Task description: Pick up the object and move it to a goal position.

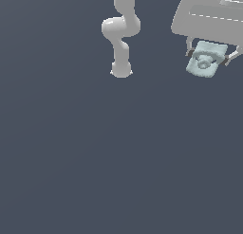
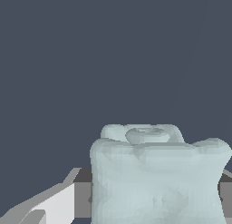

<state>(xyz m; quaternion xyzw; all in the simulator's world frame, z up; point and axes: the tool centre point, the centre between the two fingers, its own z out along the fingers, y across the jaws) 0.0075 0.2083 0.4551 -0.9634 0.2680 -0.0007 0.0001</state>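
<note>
Handling: the object (image 1: pixel 205 58) looks small and stiff, probably light; its smooth rounded skin could slip, so opposite flat sides seem the best hold.
Grip: the gripper (image 1: pixel 207 56) pinches the object between its two dark fingers (image 1: pixel 190 52), one on each side.
Look: pale blue-green, unevenly slab-shaped, soft rounded edges, a raised ring mark on one face; in the wrist view the object (image 2: pixel 158 177) looms large and lumpy.
Place: held aloft, off toward the exterior view's right of the arm's base (image 1: pixel 121 69).
</note>
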